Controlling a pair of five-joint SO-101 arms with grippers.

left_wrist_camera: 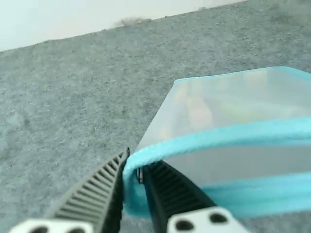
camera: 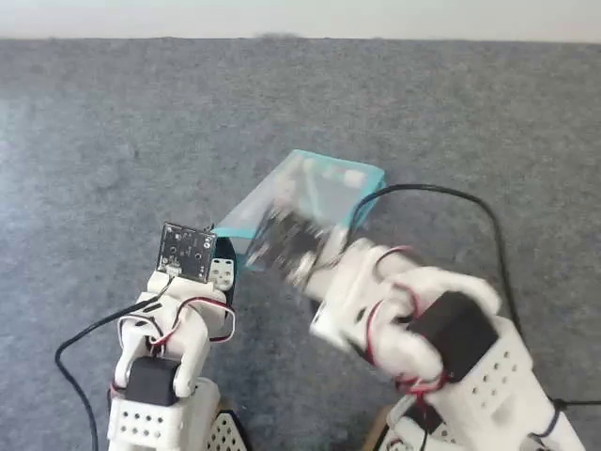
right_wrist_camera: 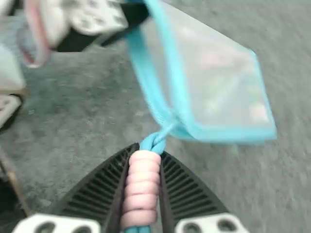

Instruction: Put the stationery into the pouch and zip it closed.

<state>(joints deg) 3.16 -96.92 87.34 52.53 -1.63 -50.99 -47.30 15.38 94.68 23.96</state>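
Two arms hold the clear, blue-trimmed pouch (camera: 319,193) between them at the grey table (camera: 103,132). The left gripper (left_wrist_camera: 133,171) has its jaws clamped on the pouch's blue edge at one corner. The right gripper (right_wrist_camera: 144,154) has its jaws pinched on the pink beaded zipper pull (right_wrist_camera: 142,187). Blurred coloured items show inside the pouch.
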